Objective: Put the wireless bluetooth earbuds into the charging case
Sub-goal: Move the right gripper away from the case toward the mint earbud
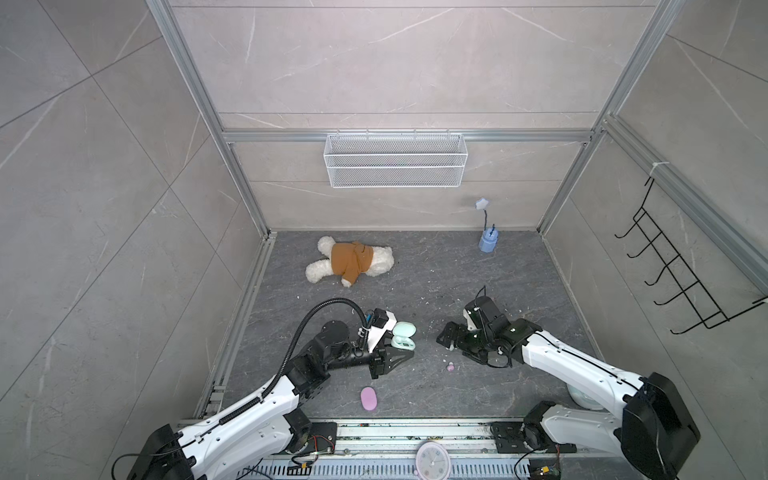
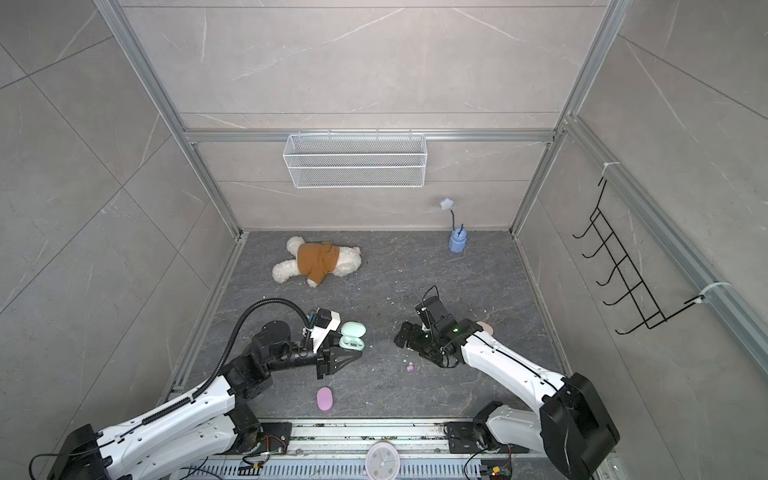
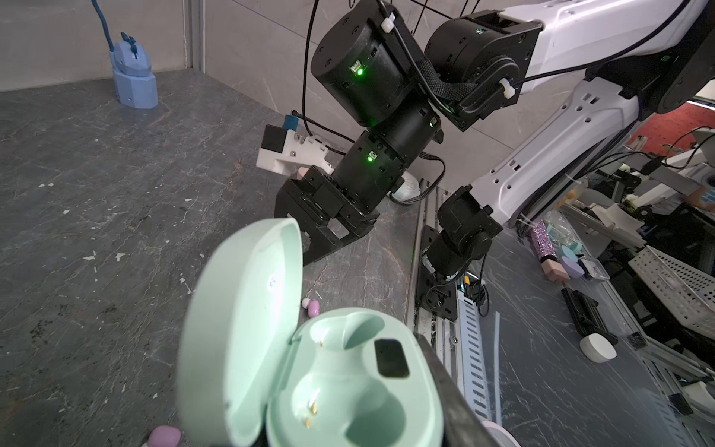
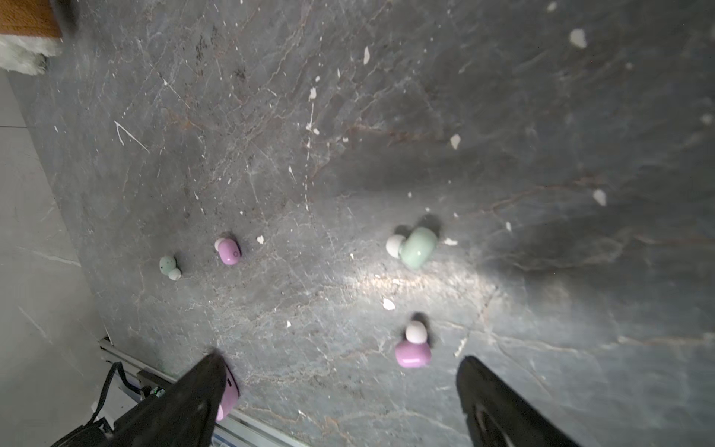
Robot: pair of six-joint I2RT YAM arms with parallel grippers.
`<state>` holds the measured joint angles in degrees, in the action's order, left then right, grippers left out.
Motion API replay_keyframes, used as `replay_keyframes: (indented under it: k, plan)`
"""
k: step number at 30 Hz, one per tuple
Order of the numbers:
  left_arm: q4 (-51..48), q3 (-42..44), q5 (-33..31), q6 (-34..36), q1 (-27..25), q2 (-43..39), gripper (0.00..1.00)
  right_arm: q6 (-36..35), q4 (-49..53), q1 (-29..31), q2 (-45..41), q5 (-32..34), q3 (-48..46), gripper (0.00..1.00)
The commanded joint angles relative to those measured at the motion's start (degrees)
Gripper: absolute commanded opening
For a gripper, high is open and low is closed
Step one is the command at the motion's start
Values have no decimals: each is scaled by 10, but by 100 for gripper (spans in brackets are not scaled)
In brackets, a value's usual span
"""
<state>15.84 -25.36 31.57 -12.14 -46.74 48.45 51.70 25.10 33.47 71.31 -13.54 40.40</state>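
Four earbuds lie loose on the dark stone table in the right wrist view: two mint and two lilac, each with a pale tip, all apart from one another. In both top views only a lilac bud shows clearly, lower centre, just right of the middle. The right gripper has its fingers spread wide with nothing between them (a lilac one lies just ahead of the gap). The mint charging case sits left of centre in the top right view. Its lid is open and both wells show gold contacts. The left gripper is clamped on it. A closed lilac case lies below, near the table's front edge.
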Motion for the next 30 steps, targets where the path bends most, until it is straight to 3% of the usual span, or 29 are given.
replay_keyframes:
  k: [1,30]
  plan:
    - [31,-7,-6,-4,-1,-12,22,6,-63,-6,27,-15,-17,95]
    - [26,-12,-7,6,-1,-12,21,-11,-136,-39,122,-50,-29,94]
